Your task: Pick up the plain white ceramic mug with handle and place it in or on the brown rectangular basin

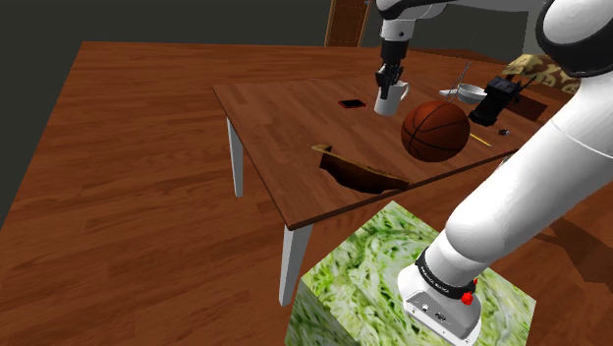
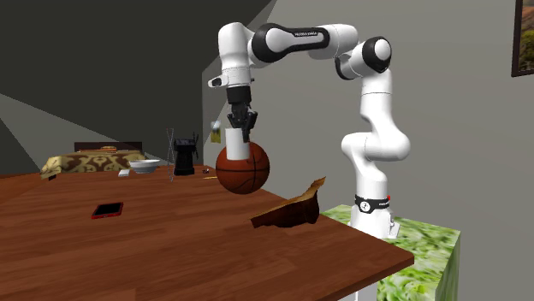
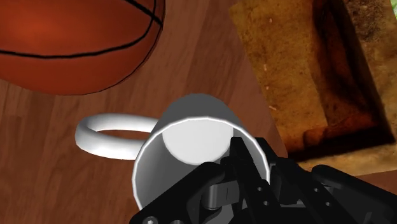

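The gripper (image 1: 390, 86) is grasping the white mug (image 1: 390, 100) by its rim, holding it in the air above the table (image 1: 285, 128), just left of the basketball (image 1: 435, 130). The brown basin (image 1: 359, 175) is lying at the table's near edge, apart from the mug.

1 white mug (image 1: 389, 101), 1 basketball (image 1: 435, 130), 1 brown basin (image 1: 362, 177), 1 pale bowl (image 1: 472, 93) and 1 flat black slab (image 1: 351, 102) are counted, along with 1 wooden table (image 1: 285, 123) and 1 white arm (image 2: 375, 98).
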`<control>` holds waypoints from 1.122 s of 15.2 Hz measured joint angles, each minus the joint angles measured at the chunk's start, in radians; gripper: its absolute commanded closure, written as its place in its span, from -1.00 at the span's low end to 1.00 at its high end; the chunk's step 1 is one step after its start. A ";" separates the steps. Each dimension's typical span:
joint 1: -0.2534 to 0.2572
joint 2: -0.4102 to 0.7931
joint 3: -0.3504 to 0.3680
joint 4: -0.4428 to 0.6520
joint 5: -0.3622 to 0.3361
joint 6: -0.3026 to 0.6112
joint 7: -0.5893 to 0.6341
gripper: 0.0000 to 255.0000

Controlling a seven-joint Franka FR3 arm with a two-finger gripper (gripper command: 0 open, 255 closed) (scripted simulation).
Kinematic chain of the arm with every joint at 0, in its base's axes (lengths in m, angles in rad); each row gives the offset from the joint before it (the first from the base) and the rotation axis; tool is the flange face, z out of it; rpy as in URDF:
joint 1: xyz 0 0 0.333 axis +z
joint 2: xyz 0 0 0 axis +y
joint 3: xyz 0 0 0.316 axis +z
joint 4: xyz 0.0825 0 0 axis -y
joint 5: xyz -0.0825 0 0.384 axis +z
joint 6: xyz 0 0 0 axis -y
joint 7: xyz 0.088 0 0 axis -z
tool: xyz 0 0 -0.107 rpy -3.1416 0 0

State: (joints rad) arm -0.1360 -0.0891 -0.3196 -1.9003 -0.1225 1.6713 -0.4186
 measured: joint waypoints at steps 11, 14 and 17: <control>0.073 -0.322 0.147 -0.293 -0.003 -0.045 0.233 1.00; 0.099 -0.382 0.202 -0.328 0.024 -0.076 0.303 1.00; 0.110 -0.431 0.229 -0.379 0.039 -0.076 0.340 1.00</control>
State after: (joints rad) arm -0.0258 -0.5197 -0.0901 -2.2794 -0.0840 1.5950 -0.0788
